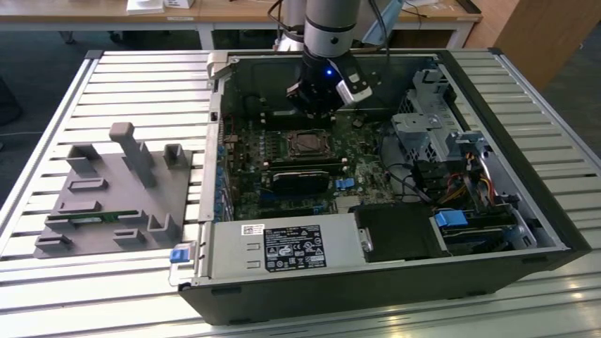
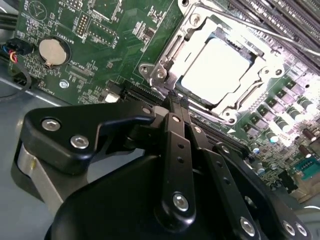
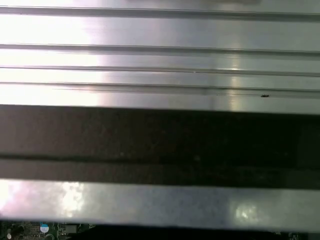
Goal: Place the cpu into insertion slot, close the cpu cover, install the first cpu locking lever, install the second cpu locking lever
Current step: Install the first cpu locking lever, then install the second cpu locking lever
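Second wrist view shows us our gripper (image 2: 177, 102), fingers pressed together on nothing, poised just beside the insertion slot (image 2: 167, 55), where the cpu (image 2: 215, 72) lies seated under the cpu cover (image 2: 260, 65).

Cpu (image 2: 216, 70): pale silver-grey square chip, lying flat, seated in insertion slot (image 1: 306, 143) on green board inside open case. Cpu cover (image 2: 187, 37): thin silver frame plate, lying closed over chip, metal top showing through its square window. Slot silver-rimmed, mid-board in exterior view.
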